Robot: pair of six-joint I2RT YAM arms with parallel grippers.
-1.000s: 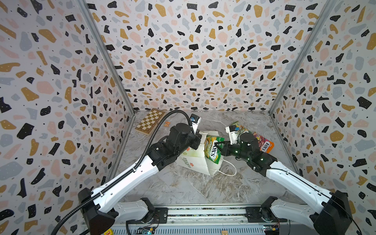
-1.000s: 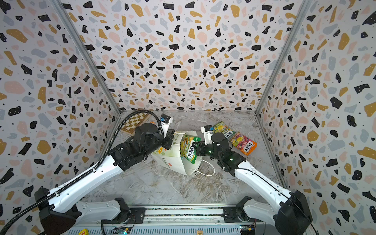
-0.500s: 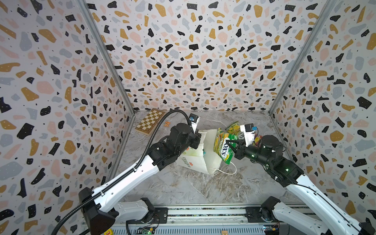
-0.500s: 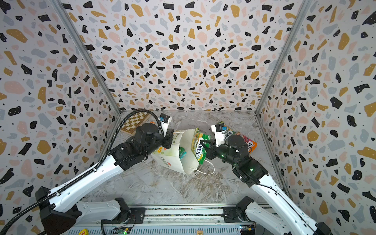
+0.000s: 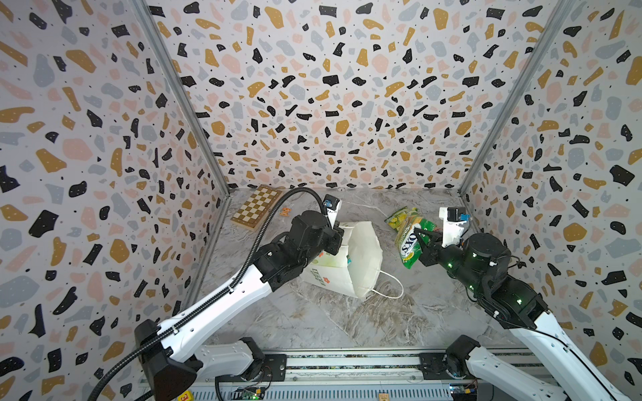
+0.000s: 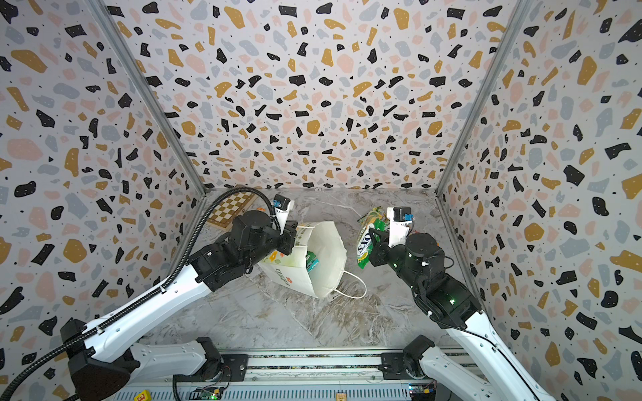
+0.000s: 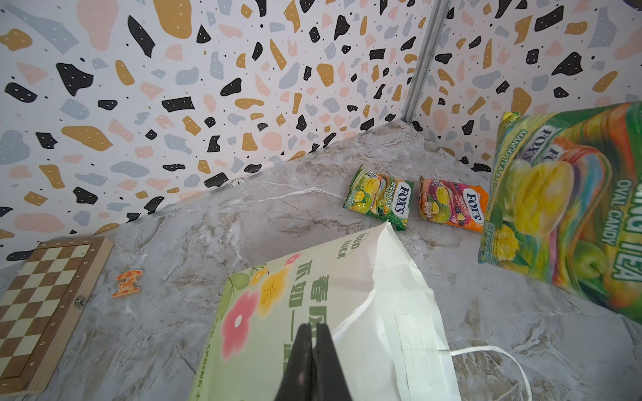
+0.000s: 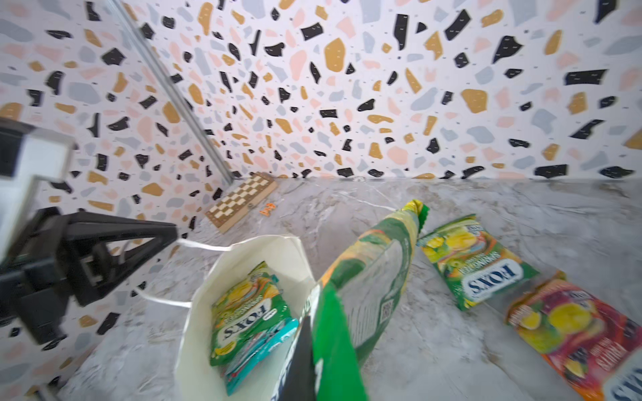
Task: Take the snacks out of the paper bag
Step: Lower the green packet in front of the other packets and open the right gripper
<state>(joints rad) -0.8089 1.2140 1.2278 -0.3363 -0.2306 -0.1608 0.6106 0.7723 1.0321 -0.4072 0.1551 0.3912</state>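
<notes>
Left gripper (image 7: 313, 330): jaws closed, pinching the cord handle (image 8: 205, 245) of the paper bag (image 5: 363, 257).
Paper bag: mid-table, tilted, mouth open.
Right gripper (image 5: 422, 243): jaws closed on the mango tea packet (image 5: 407, 243), which is lifted beside the bag mouth.
Inside the bag: green packet (image 8: 243, 309) on teal packet (image 8: 267, 350).
Marble table (image 5: 347, 323): spring tea packet (image 7: 380, 198) and fruits packet (image 7: 451, 205) lie side by side.

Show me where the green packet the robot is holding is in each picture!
In a top view: green packet in the right gripper, right of the bag.
In a top view: same spot, right of the bag.
Left wrist: big and close, past the bag's mouth.
Right wrist: rising from the gripper, beside the bag's mouth.
Landmark: the chessboard shows in all four.
</notes>
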